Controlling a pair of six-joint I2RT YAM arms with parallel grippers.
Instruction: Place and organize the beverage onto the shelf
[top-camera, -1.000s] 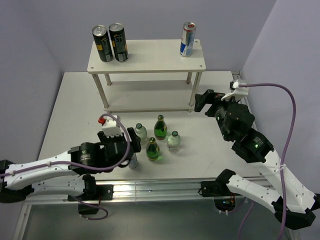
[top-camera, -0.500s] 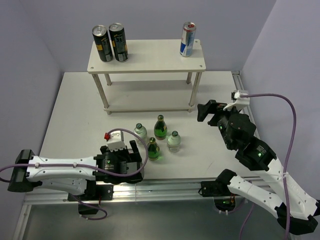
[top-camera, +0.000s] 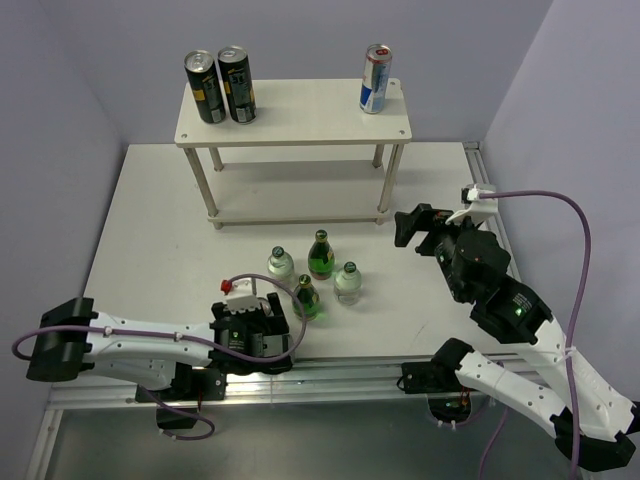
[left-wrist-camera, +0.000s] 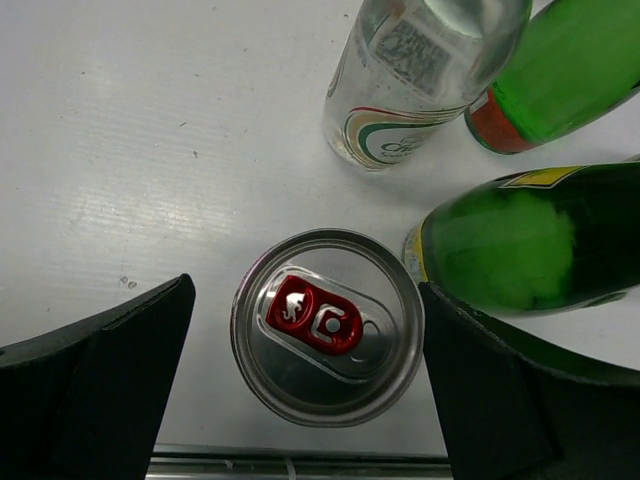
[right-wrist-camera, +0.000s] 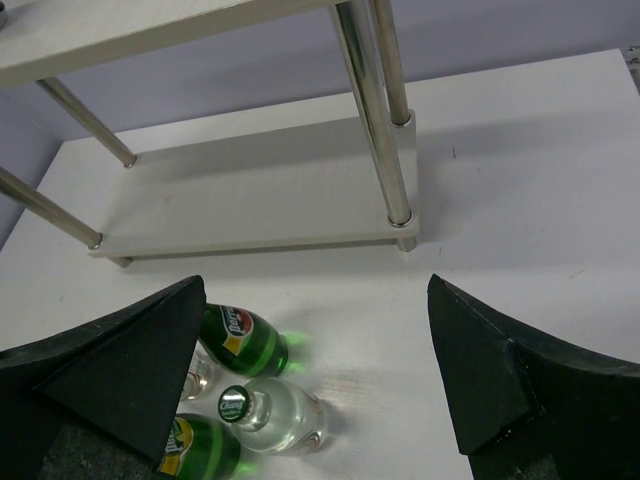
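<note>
From above, your shelf stands at the far side of the table. Its top board carries two dark cans side by side at the left end and a blue can near the right end. The lower board looks bare. Four bottles stand clustered on the table in front of the shelf. Your left gripper is low at the near edge, just beside the nearest green bottle. From here you cannot tell how its fingers stand. Your right gripper hovers near the shelf's right front leg and carries nothing.

In the left wrist view, a silver can with a red tab stands upright on the table. The fingers are spread to either side of it, with a gap showing only on the left, so nothing is pinched yet. The green bottle crowds the can's right side. A clear bottle stands just beyond.

In the right wrist view, the fingers are spread wide with nothing between them. They look toward the bare lower board and the bottles in front of it.

By my count three drinks are shelved. The silver can and all four bottles are left to place, so you are under halfway.
</note>
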